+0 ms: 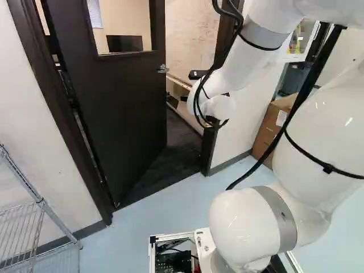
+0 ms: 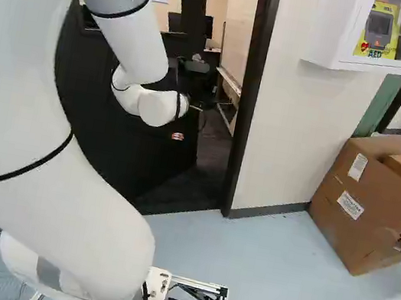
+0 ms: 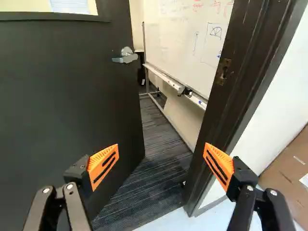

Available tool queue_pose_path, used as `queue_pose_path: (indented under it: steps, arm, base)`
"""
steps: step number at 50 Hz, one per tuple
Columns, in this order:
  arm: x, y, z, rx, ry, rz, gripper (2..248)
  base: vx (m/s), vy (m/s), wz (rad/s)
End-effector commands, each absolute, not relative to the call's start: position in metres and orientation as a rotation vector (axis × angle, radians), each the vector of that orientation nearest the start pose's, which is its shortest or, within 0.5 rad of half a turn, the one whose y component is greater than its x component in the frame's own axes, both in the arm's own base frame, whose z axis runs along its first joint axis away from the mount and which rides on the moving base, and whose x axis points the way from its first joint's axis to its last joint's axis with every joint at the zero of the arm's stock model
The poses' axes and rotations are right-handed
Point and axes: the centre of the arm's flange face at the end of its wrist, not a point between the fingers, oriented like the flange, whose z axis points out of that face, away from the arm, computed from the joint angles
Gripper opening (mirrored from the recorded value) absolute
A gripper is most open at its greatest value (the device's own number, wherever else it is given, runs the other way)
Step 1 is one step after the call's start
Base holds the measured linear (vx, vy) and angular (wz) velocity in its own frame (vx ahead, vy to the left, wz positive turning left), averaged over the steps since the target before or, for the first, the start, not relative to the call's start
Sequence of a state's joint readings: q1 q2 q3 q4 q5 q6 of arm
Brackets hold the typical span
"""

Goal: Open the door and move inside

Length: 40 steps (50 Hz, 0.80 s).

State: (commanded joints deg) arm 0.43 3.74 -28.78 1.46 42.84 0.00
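Jaws are spread wide, nothing in them, facing the door (image 3: 57,96), probably heavy but rigid, so I'd push just below its handle (image 3: 126,57).

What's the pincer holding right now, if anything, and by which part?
Nothing is held: the pincer stands open, its orange pads wide apart with nothing gripped between them. The door handle is ahead, not in its grasp.

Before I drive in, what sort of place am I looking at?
Probably an office or lab building, seen from outside a small meeting or work room: past the dark door stands a whiteboard with marker drawings, and an AED cabinet hangs on the wall outside.
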Motion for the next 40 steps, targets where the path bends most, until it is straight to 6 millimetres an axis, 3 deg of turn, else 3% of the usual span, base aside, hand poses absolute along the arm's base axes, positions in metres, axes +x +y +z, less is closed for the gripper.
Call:
queue_pose_path:
  steps: [27,40]
  arm:
    - [0.4171,0.0015,0.4518,-2.485,0.03,-1.919,247]
    - [0.4171,0.0015,0.4518,-2.485,0.03,-1.919,247]
  base:
    - [0.0,0.002,0.024]
    - [0.066,0.057,0.095]
